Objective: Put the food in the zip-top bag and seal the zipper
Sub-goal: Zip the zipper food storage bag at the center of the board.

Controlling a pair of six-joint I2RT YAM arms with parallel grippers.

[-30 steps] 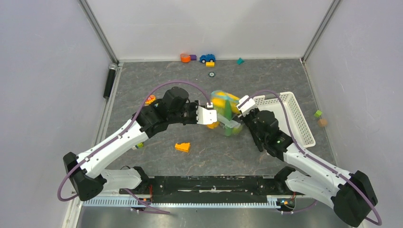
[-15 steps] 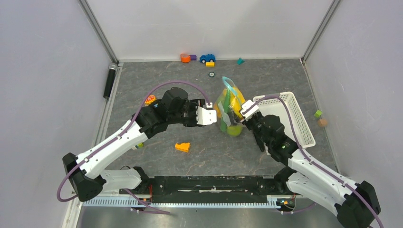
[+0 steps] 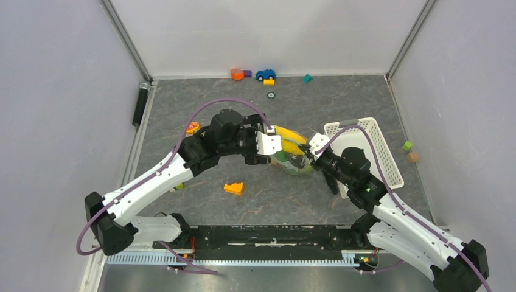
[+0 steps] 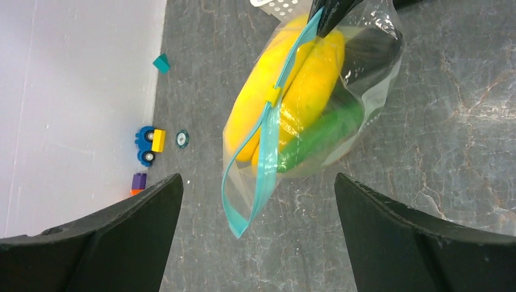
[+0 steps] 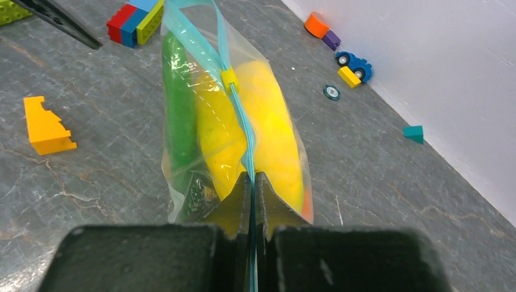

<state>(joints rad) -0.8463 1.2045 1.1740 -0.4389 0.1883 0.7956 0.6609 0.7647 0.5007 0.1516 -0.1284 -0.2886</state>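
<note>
The clear zip-top bag (image 3: 291, 153) hangs between the two grippers, just above the table. Inside it the food shows: yellow pieces (image 4: 310, 85) and a long green pod (image 4: 317, 129). My right gripper (image 5: 252, 176) is shut on the teal zipper (image 5: 238, 115) at one end of the bag (image 5: 231, 140). A small yellow slider (image 5: 228, 79) sits partway along the strip. My left gripper (image 4: 257, 182) stands wide open around the free end of the zipper (image 4: 268, 152) without touching it. From above, the left gripper (image 3: 268, 145) is on the bag's left and the right gripper (image 3: 306, 157) on its right.
An orange stepped wedge (image 3: 233, 188) lies in front of the bag. The white slotted basket (image 3: 371, 146) stands behind the right arm. A blue toy car (image 3: 265, 74), small blocks (image 3: 241, 73) and a teal piece (image 3: 307, 78) line the far wall. A black cylinder (image 3: 140, 103) lies at the left edge.
My left gripper has opened and let go of the zipper end. The bag swung up, then dropped lower, held only by the right gripper.
</note>
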